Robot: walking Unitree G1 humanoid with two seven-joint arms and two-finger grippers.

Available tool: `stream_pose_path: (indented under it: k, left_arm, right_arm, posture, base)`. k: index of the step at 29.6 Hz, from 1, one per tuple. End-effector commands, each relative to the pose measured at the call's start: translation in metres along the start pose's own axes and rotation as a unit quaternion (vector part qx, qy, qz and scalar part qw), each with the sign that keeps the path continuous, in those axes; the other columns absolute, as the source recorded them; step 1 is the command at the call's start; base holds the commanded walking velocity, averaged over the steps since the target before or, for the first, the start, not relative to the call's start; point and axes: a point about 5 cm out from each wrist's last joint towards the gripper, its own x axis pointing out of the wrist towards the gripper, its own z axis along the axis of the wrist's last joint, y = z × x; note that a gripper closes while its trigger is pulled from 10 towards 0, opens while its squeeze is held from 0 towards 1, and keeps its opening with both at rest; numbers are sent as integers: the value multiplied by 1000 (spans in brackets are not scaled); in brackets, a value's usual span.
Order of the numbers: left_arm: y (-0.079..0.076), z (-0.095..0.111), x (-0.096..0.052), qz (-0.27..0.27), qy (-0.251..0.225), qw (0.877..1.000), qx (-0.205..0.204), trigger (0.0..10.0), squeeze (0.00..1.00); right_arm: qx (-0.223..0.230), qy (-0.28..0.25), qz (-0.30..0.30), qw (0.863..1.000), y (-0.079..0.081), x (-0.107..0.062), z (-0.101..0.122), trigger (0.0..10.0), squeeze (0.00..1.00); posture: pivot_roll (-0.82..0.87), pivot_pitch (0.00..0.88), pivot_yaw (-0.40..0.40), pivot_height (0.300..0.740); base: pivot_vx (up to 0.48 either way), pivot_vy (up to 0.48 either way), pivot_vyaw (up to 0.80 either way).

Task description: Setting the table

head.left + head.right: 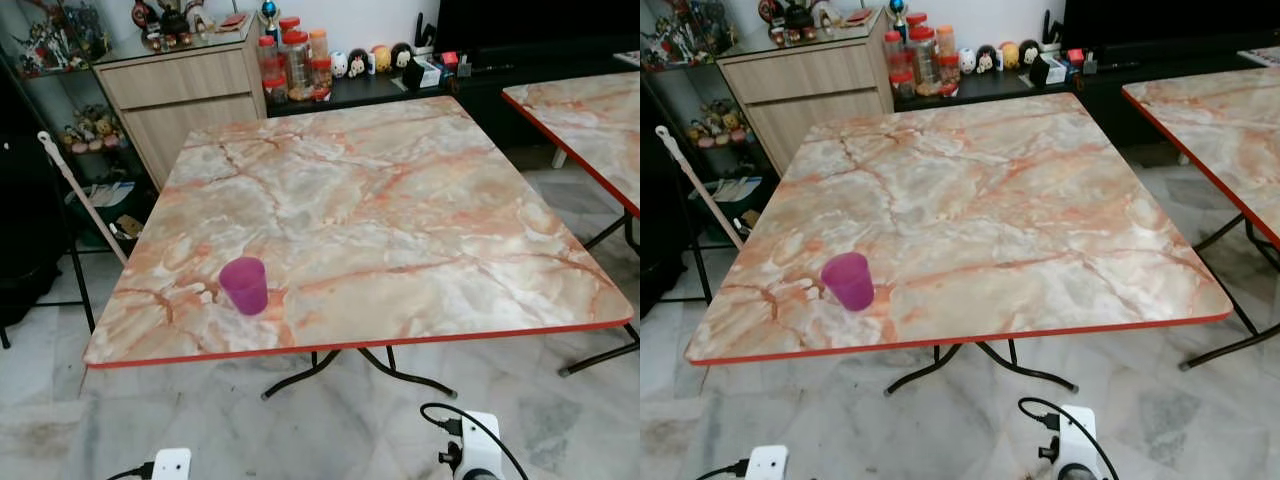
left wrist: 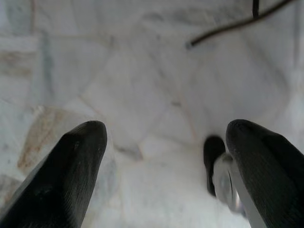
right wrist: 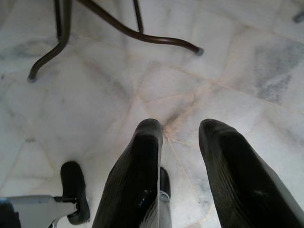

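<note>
Left eye view looks down on a square table with a marbled orange-and-grey top and a red edge, standing on dark metal legs over a pale marble-tile floor. A purple cup stands upright on the table near its front edge, toward the robot's left corner, with bare tabletop all round it. A second table of the same pattern stands to the right, apart from the first. Beyond the table are a wooden cabinet with figurines on top, a group of red-lidded jars and a row of small round toy figures on a low dark shelf. A pale stick leans at the left.

Both arms hang low, below the table's front edge, their white wrist ends just entering at the bottom of the head views. In the left wrist view the left gripper points down at the floor, its two black fingers spread wide with nothing between them. In the right wrist view the right gripper also points at the floor near the table's curved leg; its fingers stand a narrow gap apart and hold nothing.

No label or writing is legible anywhere.
</note>
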Motion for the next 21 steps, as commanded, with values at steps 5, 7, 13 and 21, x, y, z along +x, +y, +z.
stream_pose_path:
  k: [5, 7, 13, 21]
  left_arm:
    - [27, 24, -2, 66, -93, 993, -31, 10000, 0]
    - [31, 29, -3, 75, -112, 990, -35, 10000, 0]
    - [57, 79, -6, 135, -233, 962, -52, 10000, 0]
    - [54, 104, -13, 139, -296, 943, -62, 10000, 0]
  right_arm:
    - [-9, 7, 7, 1000, 0, -1, -3, 10000, 0]
    - [-12, 7, 8, 1000, 0, -1, -3, 10000, 0]
    - [-13, 4, 12, 1000, 2, 0, 0, 10000, 0]
    - [-14, 4, 14, 1000, 3, 0, 0, 10000, 0]
  posture:
    - [50, 31, 77, 740]
    - [53, 32, 76, 740]
    - [57, 31, 78, 740]
    - [69, 32, 74, 740]
  base:
    - [0, 0, 0]
    - [0, 0, 0]
    - [0, 0, 0]
    - [0, 0, 0]
